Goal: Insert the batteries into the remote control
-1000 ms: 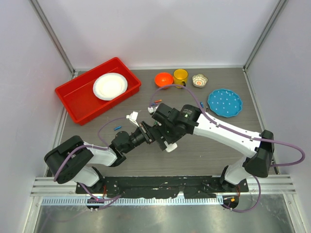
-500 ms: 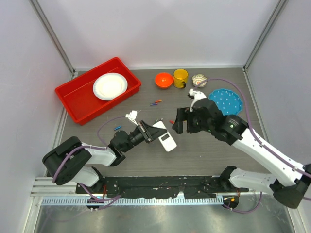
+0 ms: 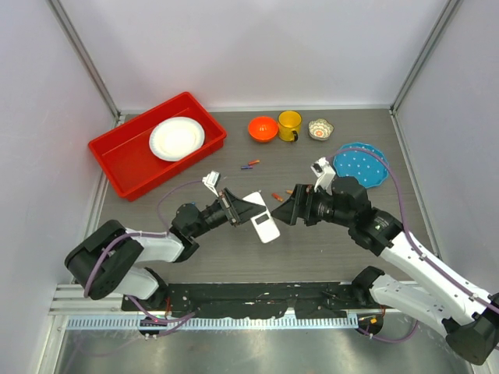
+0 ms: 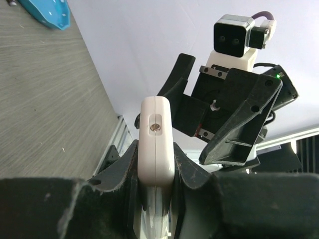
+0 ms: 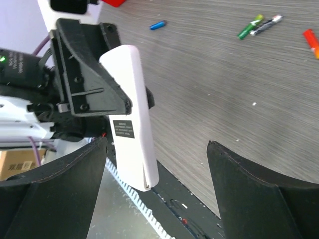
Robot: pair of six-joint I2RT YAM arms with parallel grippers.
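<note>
We see the left tool (image 3: 249,209) shut tight on the remote control (image 3: 267,228), holding it over the tabletop (image 3: 327,249). The right tool (image 3: 290,207) is wide open, near the remote and holding nothing. The batteries (image 3: 250,165) lie on the tabletop, well apart from the 2 tools.

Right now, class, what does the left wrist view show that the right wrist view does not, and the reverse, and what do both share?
Only the left wrist view: the remote control end-on, the camera on the right wrist, a corner of the blue plate. Only the right wrist view: the remote control's plain white back with its black label, and loose batteries on the table. Both: the remote control in the shut left claw, and the open right claw.
</note>
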